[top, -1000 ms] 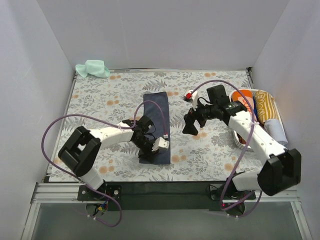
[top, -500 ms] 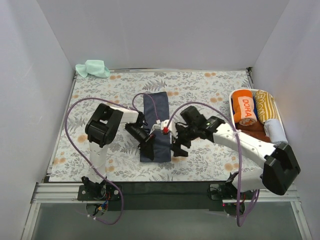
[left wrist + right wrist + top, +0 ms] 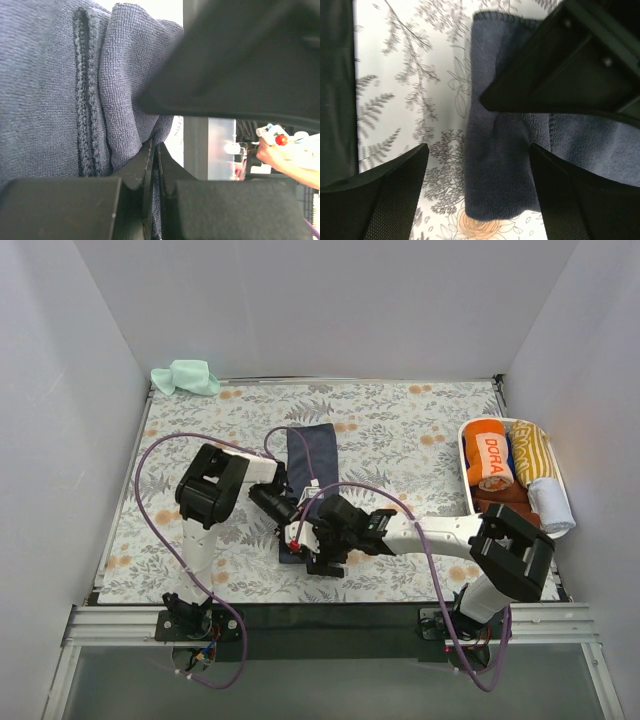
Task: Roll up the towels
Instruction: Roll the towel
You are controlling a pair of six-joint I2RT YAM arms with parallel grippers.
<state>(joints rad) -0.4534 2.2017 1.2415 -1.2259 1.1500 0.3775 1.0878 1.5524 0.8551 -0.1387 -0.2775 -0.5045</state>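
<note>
A dark navy towel (image 3: 311,452) lies lengthwise in the middle of the floral table cover. My left gripper (image 3: 293,524) is at its near end. In the left wrist view the gripper (image 3: 156,148) is shut on a fold of the navy towel (image 3: 50,100). My right gripper (image 3: 314,552) is at the same near end. In the right wrist view it (image 3: 477,150) is open, with the towel's near corner (image 3: 505,175) between its fingers (image 3: 395,190). A mint green towel (image 3: 186,377) lies crumpled at the back left corner.
A white oval basket (image 3: 464,475) at the right edge holds a rolled orange towel with white lettering (image 3: 490,456), a yellow-striped roll (image 3: 531,448), a pale grey roll (image 3: 551,504) and a brown one (image 3: 506,502). White walls enclose the table on three sides.
My right arm has swung left from near the basket to the navy towel's near end. My left arm's elbow has risen while its gripper stays at that end.
</note>
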